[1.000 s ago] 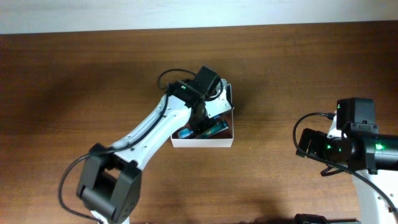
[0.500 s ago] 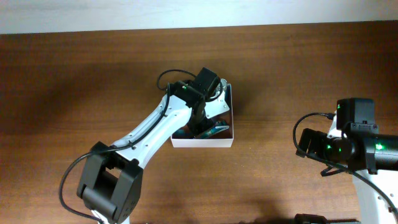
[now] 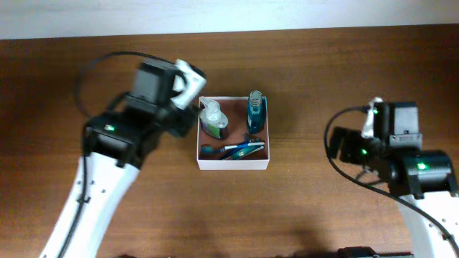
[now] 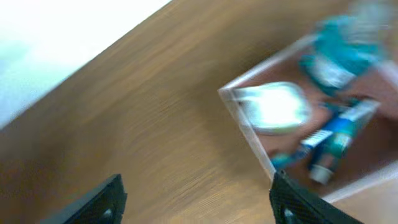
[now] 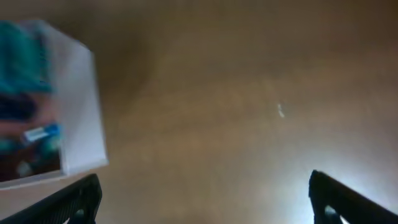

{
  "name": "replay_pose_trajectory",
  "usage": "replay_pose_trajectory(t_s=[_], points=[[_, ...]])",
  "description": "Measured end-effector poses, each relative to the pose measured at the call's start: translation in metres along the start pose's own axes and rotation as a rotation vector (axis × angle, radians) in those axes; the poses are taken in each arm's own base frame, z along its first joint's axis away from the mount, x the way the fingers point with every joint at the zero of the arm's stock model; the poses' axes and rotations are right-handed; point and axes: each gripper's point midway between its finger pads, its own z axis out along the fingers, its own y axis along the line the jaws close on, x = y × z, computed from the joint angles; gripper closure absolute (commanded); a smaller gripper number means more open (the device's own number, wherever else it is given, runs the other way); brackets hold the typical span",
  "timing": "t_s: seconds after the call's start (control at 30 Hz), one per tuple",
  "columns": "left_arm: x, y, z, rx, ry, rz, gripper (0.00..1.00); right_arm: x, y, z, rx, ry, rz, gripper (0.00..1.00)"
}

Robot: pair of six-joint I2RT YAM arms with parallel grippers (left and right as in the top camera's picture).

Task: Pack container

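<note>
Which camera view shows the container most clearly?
Overhead: the container is whole and sharp, all four walls visible. The left wrist view shows it blurred and cropped; the right wrist view, only a blurred corner.

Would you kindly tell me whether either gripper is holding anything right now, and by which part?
Nothing is held. The left gripper, beside the container, and the right gripper are both open, with only table showing between the jaws.

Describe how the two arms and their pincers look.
Both the left arm and right arm have white link shells and black joint housings with small green lights. Thin black cables loop beside them. The left pincer and right pincer show black, wedge-shaped fingers.
</note>
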Motion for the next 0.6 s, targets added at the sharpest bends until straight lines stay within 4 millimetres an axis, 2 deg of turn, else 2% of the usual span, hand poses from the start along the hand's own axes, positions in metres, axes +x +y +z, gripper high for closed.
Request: replay_pose_trajectory(t_s=[0.03,0.17,0.23,0.3,0.43,0.57,0.6], points=[[0.005,0.014,0.003,-0.024,0.014,-0.049,0.01,-0.009,0.009,0.003,-0.017,-0.027,-0.027,0.01],[0.023,0.062,0.017,-0.073,0.043,-0.228,0.01,-0.030,0.034,0.023,-0.044,-0.064,-0.093,0.01],[0.035,0.083,0.023,-0.088,0.059,-0.304,0.01,-0.042,0.041,0.038,-0.043,-0.086,-0.112,0.01],[0.045,0.096,0.028,-0.094,0.079,-0.350,0.01,-0.052,0.041,0.049,-0.025,-0.104,-0.119,0.01],[0.056,0.108,0.034,-0.096,0.099,-0.398,0.01,-0.057,0.039,0.053,0.000,-0.119,-0.176,0.02],[0.067,0.104,0.033,-0.069,0.136,-0.415,0.01,-0.050,0.034,0.047,0.017,-0.102,-0.199,0.01],[0.069,0.101,0.032,-0.050,0.146,-0.416,0.01,-0.046,0.031,0.040,0.019,-0.097,-0.197,0.01]])
